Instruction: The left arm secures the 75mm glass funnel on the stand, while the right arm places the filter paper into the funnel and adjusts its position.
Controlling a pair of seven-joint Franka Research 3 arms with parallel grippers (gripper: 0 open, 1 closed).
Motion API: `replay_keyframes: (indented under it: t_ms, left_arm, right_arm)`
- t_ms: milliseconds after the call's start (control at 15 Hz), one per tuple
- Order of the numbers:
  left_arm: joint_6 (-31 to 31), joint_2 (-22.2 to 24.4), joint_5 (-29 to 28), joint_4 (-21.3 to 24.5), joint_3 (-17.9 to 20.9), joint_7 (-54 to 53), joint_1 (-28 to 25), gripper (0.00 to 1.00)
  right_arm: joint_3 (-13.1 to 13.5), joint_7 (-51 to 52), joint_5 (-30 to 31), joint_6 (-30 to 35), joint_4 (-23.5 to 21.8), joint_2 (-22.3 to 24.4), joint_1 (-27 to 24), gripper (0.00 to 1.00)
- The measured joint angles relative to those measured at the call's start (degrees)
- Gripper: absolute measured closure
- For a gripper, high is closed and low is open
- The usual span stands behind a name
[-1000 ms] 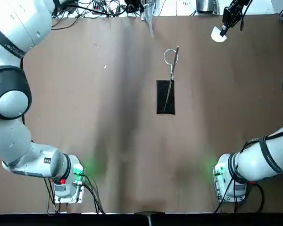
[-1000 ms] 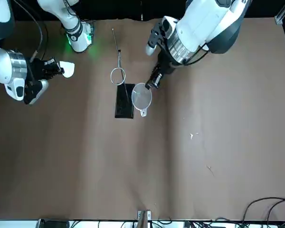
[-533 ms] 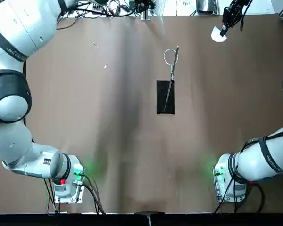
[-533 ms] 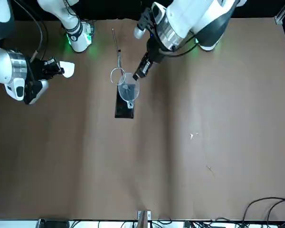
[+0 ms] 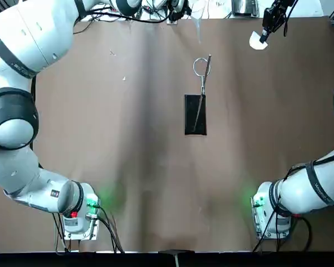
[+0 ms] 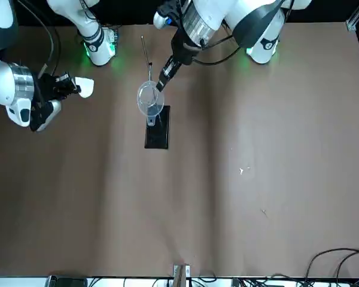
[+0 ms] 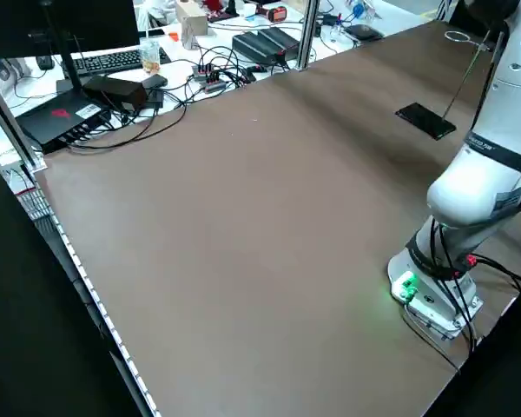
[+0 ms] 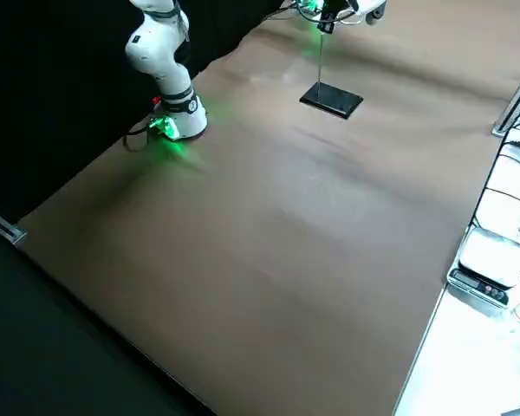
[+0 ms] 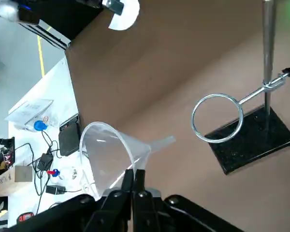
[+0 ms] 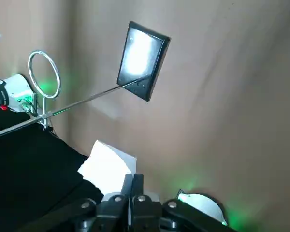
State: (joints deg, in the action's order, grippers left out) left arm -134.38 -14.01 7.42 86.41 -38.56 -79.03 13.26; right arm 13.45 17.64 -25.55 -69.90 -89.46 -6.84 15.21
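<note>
Left gripper [image 9: 134, 179] first, from its wrist view: its two fingers are closed on the rim of the one glass funnel [image 9: 111, 154], which is held upright, its stem pointing down, apart from the stand. That stand is one black base, one rod and one wire ring [image 9: 217, 118]. One blue-capped bottle [image 9: 40, 125] sits off on the side table; can't tell what's in it. Right wrist view: two fingers of the right gripper [image 10: 133, 181] pinched together on one folded filter paper [image 10: 106, 166], and the stand is well apart from it. Front view has the funnel overlapping the ring, the paper way off on the robot's right side. Top view puts one stand near the middle, with the paper toward the far right corner. Left side view adds one monitor [image 7: 61, 30] and one keyboard [image 7: 117, 61]. Right side view shows the stand again, plus one scale [image 8: 490, 264] on the side bench.
</note>
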Motion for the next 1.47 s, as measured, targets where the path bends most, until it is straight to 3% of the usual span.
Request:
replay_keyframes:
  t_ms: [267,1467]
  left_arm:
    - [-0.2,-0.2,-4.8,0.0,-0.1,0.0,2.2,0.97]
    - [1.2,-0.2,-12.0,1.6,-0.4,-0.3,5.9,0.97]
  right_arm:
    - [0.0,0.0,0.0,0.0,0.0,0.0,0.0,0.99]
    - [0.0,0.0,0.0,0.0,-0.1,0.0,0.0,0.99]
